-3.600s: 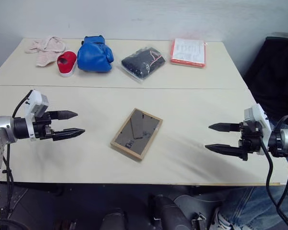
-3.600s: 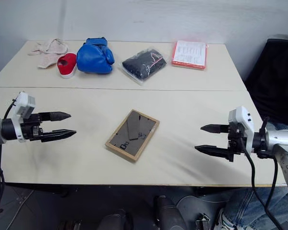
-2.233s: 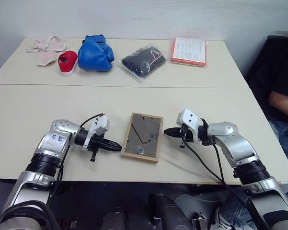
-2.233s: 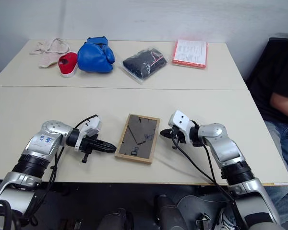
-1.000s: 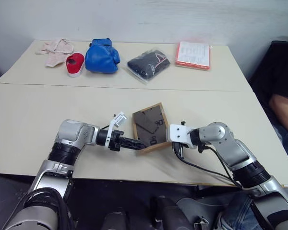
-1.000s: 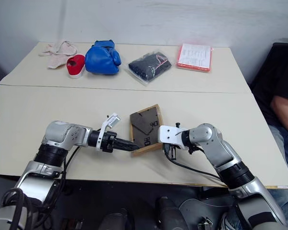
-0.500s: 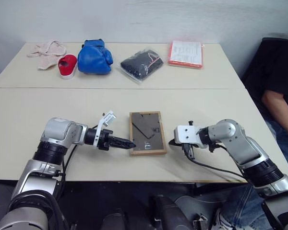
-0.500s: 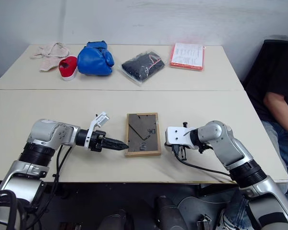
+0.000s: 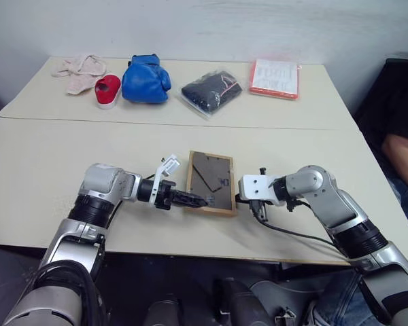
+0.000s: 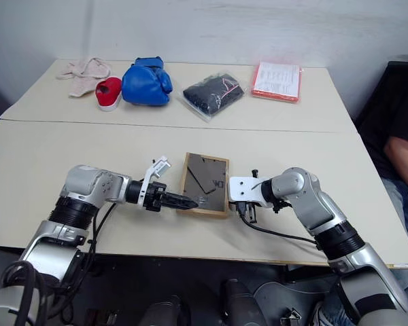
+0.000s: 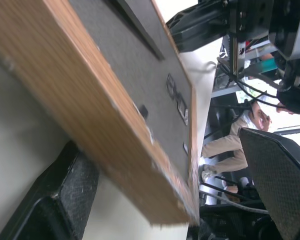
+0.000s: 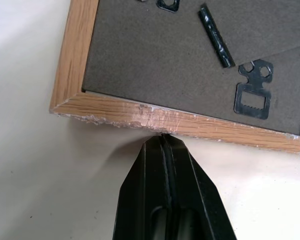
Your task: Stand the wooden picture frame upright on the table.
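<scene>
The wooden picture frame (image 9: 211, 178) is tilted, back side up, on the table (image 9: 47, 163), near its front edge, with the dark panel and folded stand showing. My left gripper (image 9: 196, 201) is open at the frame's near left corner. In the left wrist view the wood edge (image 11: 115, 100) passes between the spread fingers (image 11: 60, 200), the lower one beneath it. My right gripper (image 9: 239, 198) is shut, its tips (image 12: 163, 137) pressed against the frame's right wood edge (image 12: 140, 112).
Along the table's far side lie a pale cloth (image 9: 79, 66), a red shoe (image 9: 107, 90), a blue boxing glove (image 9: 145, 79), a black bagged item (image 9: 211, 89) and an orange-edged packet (image 9: 275, 77). A person's arm (image 9: 402, 144) shows at the right.
My left gripper has slid in from just left of the frame until its fingers straddle the near left corner. The right gripper has closed at the right edge. The camera has shifted.
</scene>
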Controlling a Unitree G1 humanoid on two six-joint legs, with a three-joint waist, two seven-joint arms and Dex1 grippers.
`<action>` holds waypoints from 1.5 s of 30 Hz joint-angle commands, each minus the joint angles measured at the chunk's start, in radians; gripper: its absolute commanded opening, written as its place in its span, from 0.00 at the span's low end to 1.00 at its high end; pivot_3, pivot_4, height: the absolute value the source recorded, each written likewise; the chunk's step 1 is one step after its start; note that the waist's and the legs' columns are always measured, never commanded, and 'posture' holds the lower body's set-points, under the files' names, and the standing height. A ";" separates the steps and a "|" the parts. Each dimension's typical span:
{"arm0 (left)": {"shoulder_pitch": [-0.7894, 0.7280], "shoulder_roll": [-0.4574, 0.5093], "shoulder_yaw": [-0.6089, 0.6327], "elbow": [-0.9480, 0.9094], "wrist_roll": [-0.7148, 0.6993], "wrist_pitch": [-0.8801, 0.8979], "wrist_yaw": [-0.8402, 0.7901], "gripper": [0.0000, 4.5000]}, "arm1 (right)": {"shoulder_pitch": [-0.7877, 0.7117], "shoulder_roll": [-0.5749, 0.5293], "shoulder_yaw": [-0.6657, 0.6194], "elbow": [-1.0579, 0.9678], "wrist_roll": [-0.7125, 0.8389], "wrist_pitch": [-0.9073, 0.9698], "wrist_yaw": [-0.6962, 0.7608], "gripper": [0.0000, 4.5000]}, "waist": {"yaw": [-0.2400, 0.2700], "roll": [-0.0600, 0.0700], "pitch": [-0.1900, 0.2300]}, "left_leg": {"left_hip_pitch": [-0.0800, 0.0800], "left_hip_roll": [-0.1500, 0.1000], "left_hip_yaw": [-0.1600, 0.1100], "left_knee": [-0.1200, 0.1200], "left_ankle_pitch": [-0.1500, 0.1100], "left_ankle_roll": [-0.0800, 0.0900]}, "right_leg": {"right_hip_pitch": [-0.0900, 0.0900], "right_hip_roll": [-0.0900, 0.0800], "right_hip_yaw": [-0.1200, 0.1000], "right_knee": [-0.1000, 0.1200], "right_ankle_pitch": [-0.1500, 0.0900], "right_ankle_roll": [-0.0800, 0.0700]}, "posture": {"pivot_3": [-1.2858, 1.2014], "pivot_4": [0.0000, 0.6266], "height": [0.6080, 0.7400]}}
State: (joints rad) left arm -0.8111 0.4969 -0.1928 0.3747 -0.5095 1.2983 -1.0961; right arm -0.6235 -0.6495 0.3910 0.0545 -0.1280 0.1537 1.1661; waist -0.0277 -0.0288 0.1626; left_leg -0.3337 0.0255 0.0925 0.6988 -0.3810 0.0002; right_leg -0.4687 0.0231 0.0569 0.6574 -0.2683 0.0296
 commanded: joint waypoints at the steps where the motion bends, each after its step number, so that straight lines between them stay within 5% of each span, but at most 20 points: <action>1: -0.016 -0.011 0.028 0.042 -0.001 -0.014 0.026 0.91 | -0.011 0.003 -0.003 -0.023 -0.001 -0.013 0.002 0.00 | -0.002 0.000 0.000 | 0.000 0.000 0.000 0.000 0.000 0.000 | 0.000 0.000 0.000 0.000 0.000 0.000 | 0.52 0.24 1.00; 9: -0.005 -0.009 0.077 0.014 -0.050 0.013 0.019 0.40 | 0.038 0.008 -0.033 -0.082 0.037 0.024 -0.018 0.00 | -0.006 0.000 0.000 | -0.003 0.000 0.000 0.000 0.001 -0.002 | -0.004 0.000 0.000 0.001 0.000 0.000 | 0.52 0.24 1.00; 12: 0.019 -0.003 0.117 -0.034 -0.085 0.029 0.028 0.28 | 0.068 0.004 -0.077 -0.148 0.086 0.089 -0.028 0.00 | -0.007 0.000 0.000 | -0.003 0.001 0.000 -0.001 0.001 -0.002 | -0.004 0.000 0.000 0.002 0.000 0.000 | 0.52 0.24 1.00; 16: 0.050 0.028 0.187 -0.149 -0.142 0.064 0.034 0.28 | 0.093 -0.048 -0.198 -0.254 0.235 0.276 0.012 0.12 | -0.008 -0.001 0.001 | -0.006 0.001 0.001 0.000 0.001 -0.003 | -0.008 0.000 0.001 0.004 0.000 0.000 | 0.52 0.24 1.00; 22: 0.092 0.047 0.245 -0.294 -0.196 0.077 0.068 0.28 | 0.032 -0.062 -0.381 -0.348 0.518 0.603 0.006 0.57 | -0.005 -0.001 0.001 | -0.008 0.001 0.000 -0.001 0.003 -0.005 | -0.010 0.000 0.000 0.004 0.000 0.000 | 0.52 0.24 1.00; 28: 0.096 0.024 0.261 -0.351 -0.223 0.073 0.113 0.28 | -0.076 0.059 -0.388 -0.325 0.645 0.766 -0.106 1.00 | -0.009 -0.001 0.001 | -0.008 0.001 0.001 -0.001 0.003 -0.005 | -0.011 0.000 0.000 0.004 0.000 0.000 | 0.52 0.24 1.00; 36: 0.088 0.008 0.243 -0.377 -0.212 0.048 0.157 0.28 | -0.131 0.105 -0.325 -0.284 0.612 0.728 -0.152 1.00 | -0.005 -0.001 0.001 | -0.011 0.001 0.000 -0.001 0.002 -0.004 | -0.012 0.000 0.000 0.003 0.000 0.000 | 0.52 0.24 1.00; 45: 0.104 0.049 0.201 -0.353 -0.175 -0.017 0.174 0.28 | -0.179 -0.072 -0.391 -0.216 0.635 0.694 -0.059 1.00 | -0.007 -0.001 0.002 | -0.012 0.001 0.000 -0.001 0.002 -0.004 | -0.013 0.000 -0.001 0.001 0.000 0.000 | 0.52 0.24 1.00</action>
State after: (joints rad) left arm -0.6929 0.5341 -0.0049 0.0491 -0.6697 1.3074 -0.9105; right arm -0.7633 -0.7108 0.0372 -0.1407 0.4668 0.8532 1.0920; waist -0.0344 -0.0296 0.1645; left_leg -0.3457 0.0261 0.0929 0.6980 -0.3790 -0.0035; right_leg -0.4814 0.0234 0.0568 0.6591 -0.2682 0.0297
